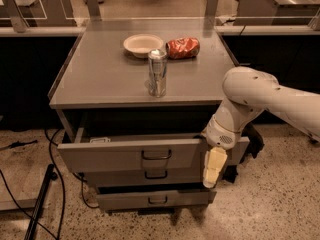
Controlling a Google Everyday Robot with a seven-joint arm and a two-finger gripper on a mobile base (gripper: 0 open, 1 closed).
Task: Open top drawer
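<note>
The top drawer point(115, 156), the widest grey front, with a small dark pull handle point(156, 155) at its centre, stands partly pulled out from under the table top, with a dark gap behind its front. My gripper point(212, 168) hangs pointing down from the white arm point(250, 91), in front of the right end of that drawer front and to the right of the handle. It is apart from the handle.
The mid drawer point(120, 178) and the bottom drawer point(130, 200) sit below. On the grey table top point(100, 79) stand a silver can point(157, 73), a white bowl point(143, 44) and a red can on its side. Cables point(50, 154) and a dark pole lie on the floor at left.
</note>
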